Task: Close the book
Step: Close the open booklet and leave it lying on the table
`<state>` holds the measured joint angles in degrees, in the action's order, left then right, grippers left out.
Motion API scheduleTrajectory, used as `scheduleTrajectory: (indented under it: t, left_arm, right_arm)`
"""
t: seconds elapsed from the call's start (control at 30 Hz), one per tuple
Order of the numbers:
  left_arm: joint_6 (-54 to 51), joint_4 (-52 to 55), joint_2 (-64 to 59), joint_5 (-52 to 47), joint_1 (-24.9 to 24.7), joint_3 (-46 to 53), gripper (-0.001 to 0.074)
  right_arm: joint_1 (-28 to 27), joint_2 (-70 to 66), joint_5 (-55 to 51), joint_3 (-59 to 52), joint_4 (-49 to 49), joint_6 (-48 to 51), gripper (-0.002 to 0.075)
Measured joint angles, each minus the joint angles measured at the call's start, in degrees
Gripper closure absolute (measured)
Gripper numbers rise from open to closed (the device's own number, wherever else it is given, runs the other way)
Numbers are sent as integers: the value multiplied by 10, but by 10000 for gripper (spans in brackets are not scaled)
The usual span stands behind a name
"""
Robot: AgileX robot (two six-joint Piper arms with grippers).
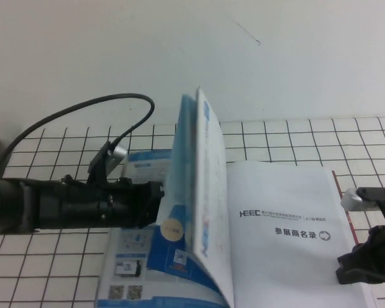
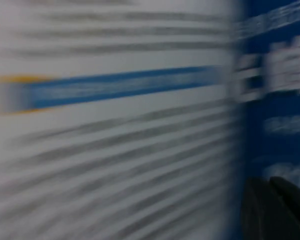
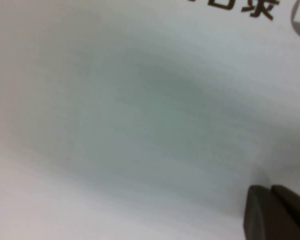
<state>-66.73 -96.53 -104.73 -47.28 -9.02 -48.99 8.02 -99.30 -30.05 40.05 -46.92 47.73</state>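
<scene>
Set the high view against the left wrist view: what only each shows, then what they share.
Only the high view: the whole book lying open on the gridded table, a sheaf of pages standing nearly upright at its middle, the left gripper against the sheaf's left face, the right gripper at the flat right page's outer edge, a black cable. Only the left wrist view: close up, a blue stripe with a yellow end across lines of print. Both: the book's blue-and-white pages and part of the left gripper.
</scene>
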Motion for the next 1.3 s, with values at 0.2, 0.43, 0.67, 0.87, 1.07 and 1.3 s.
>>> scheduleTrajectory:
  t: [0.2,0.43,0.67,0.87,1.07,1.3]
  left_arm:
    - [-2,-5,24,-42,-5,-27,739]
    - [-3,-5,71,-54,-5,-34,739]
    - [-3,-4,100,-55,-5,-34,739]
    - [-10,-2,148,-86,-5,-34,739]
    - [-25,1,247,-104,-5,-61,739]
    - [18,163,414,-37,-5,-102,739]
  right_arm:
    - [0,0,0,0,0,0,728]
    - [0,0,0,0,0,0,728]
    - [0,0,0,0,-1,0,727]
    - [0,0,1,0,-1,0,727]
    - [0,0,3,0,-2,-1,727]
    - [0,40,41,-6,4,4,727]
